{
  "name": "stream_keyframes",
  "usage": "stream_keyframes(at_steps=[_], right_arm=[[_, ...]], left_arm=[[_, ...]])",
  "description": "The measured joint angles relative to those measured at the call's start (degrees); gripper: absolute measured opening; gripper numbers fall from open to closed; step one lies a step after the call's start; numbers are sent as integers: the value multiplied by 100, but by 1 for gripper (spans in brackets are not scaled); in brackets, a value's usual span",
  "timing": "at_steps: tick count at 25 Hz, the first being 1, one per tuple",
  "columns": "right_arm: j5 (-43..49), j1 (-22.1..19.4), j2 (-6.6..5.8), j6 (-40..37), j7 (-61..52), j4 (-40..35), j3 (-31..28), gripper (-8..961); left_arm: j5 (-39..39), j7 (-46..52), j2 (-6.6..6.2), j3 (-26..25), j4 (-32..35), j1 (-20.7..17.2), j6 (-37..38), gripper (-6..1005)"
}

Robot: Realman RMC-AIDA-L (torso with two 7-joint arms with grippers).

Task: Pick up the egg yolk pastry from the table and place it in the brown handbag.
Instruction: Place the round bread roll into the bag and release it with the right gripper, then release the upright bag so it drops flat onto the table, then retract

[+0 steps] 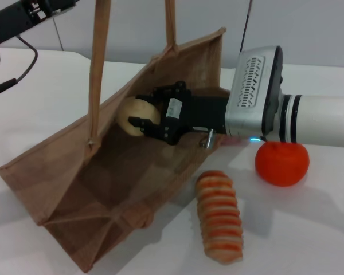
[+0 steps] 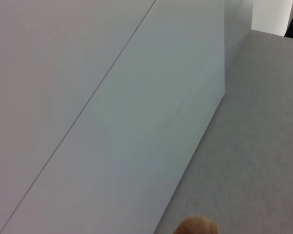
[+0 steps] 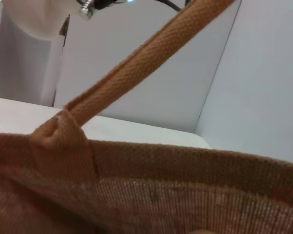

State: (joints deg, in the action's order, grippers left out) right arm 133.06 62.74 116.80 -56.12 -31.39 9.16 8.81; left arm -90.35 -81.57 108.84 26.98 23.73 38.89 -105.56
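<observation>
The brown handbag (image 1: pixel 86 172) lies on the white table with its mouth held open towards me, and the two ends of one handle run straight up out of the head view. My right gripper (image 1: pixel 140 110) reaches into the mouth from the right and is shut on the egg yolk pastry (image 1: pixel 128 112), a pale cream ball held just inside the bag's opening, above its inner wall. The right wrist view shows the bag's rim (image 3: pixel 185 165) and one handle (image 3: pixel 151 58). My left arm (image 1: pixel 17 20) sits at the top left; its gripper is out of view.
A long orange-striped bread roll (image 1: pixel 219 216) lies in front of the bag's right corner. An orange round fruit (image 1: pixel 281 162) sits below my right wrist. A small tan tip (image 2: pixel 198 225) shows in the left wrist view against a grey wall.
</observation>
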Motion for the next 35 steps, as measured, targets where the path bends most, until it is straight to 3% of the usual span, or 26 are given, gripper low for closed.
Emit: stream_keyframes(at_steps=[8,13,19,28,35], right_arm=[[0,-97,-8,-20,190,136,-128,500],[0,-237,-29,-300,192,108,-282,730],[0,-486,-48,-793,167,-102,-459,890],[0,-1236,-67,-1714,139,-751,-1243,889],[-3,-1680,-70,-2318,136,-1131,-1820,889]], left_arm=[[0,1,3,0,0,-15,0,121],[-26,1,-13,0,0,-41,0,120],[-289,-5,-51,-26,0,-203,-33,120],[-346,-58,-56,-84,0,-311,303,120],[-333,-75,-50,-80,0,-371,722,212]])
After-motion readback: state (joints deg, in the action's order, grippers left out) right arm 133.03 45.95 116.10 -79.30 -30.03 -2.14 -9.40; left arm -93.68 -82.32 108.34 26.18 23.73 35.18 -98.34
